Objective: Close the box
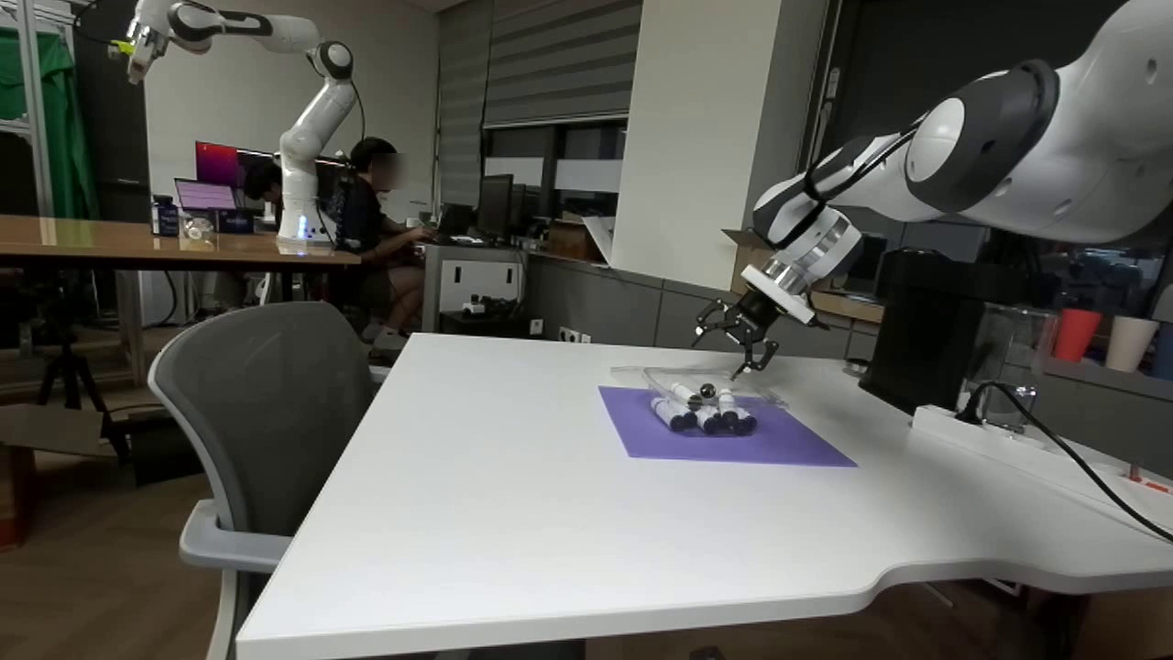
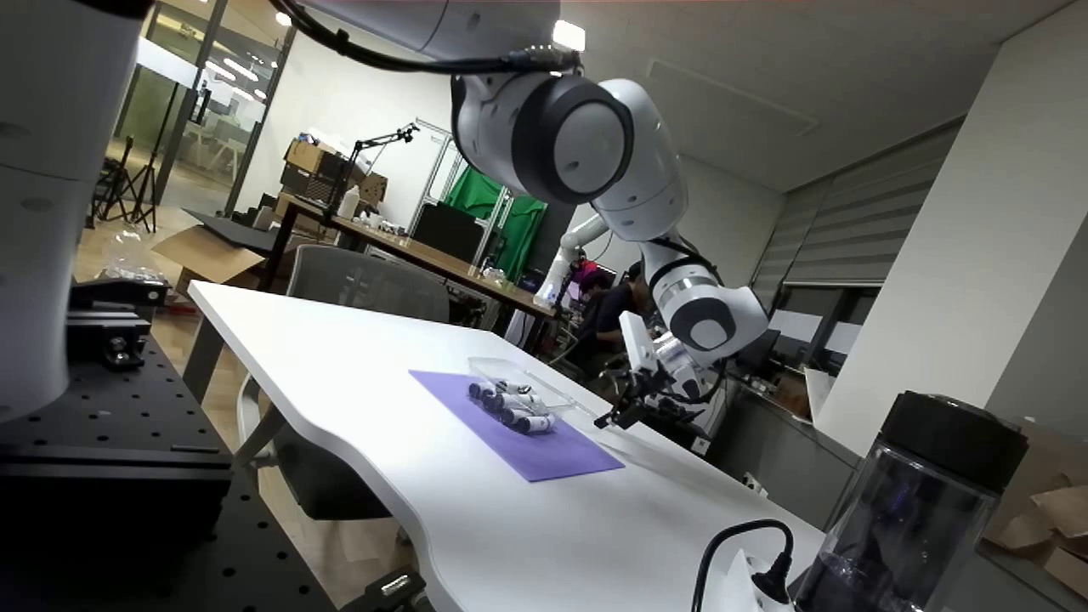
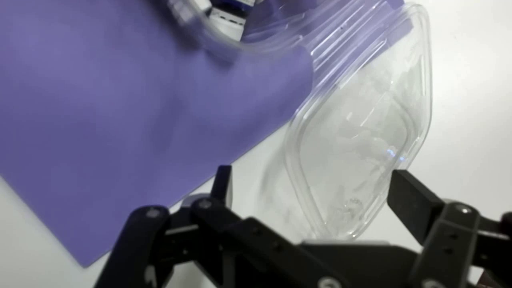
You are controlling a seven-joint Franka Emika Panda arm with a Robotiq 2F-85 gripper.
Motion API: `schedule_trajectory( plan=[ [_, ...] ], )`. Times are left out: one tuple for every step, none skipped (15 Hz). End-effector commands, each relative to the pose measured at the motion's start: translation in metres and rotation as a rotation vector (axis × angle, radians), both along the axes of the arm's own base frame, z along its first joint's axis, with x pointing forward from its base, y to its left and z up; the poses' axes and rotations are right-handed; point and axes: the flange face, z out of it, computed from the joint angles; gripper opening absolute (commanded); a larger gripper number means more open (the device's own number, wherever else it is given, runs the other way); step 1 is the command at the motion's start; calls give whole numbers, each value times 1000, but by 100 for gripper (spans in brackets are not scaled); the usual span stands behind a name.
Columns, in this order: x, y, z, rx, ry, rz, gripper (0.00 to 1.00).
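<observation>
The box is a small, low, see-through plastic box (image 1: 704, 429) on the purple mat, with several white cylinders with dark ends in it. It also shows in an exterior view (image 2: 501, 371). Its clear lid is folded open; in the wrist view the lid (image 3: 356, 136) spreads past the mat's edge over the white table, and part of the box (image 3: 260, 45) shows at the top. My gripper (image 3: 312, 188) is open and empty, with the lid's far end between its fingers in the wrist view. In both exterior views the gripper (image 1: 721, 356) (image 2: 625, 410) is just above the table, behind the box in the first and to its right in the second. I cannot tell if it touches the lid.
The purple mat (image 1: 779, 445) lies on the white table (image 1: 513, 513). A power strip (image 1: 1035, 454) with a black cable runs along the table's side, near a clear container with a black lid (image 2: 909, 501). A grey chair (image 1: 266, 422) stands against the table.
</observation>
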Motion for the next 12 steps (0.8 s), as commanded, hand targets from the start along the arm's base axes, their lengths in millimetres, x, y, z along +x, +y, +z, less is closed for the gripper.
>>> schedule_trajectory(
  plan=[
    [8,6,6,-31,-68,64,100],
    [12,10,9,-44,-103,80,100],
    [15,15,12,-62,-130,96,100],
    [19,19,15,-86,-162,115,100],
    [25,25,18,-124,-210,126,100],
    [30,30,21,-149,-243,139,100],
    [34,36,23,-174,-279,149,100],
    [38,41,24,-199,-312,160,100],
    [41,46,24,-219,-345,170,100],
    [44,49,22,-246,-378,180,100],
    [46,52,20,-268,-409,194,100],
    [48,55,16,-297,-448,204,100]
  ],
)
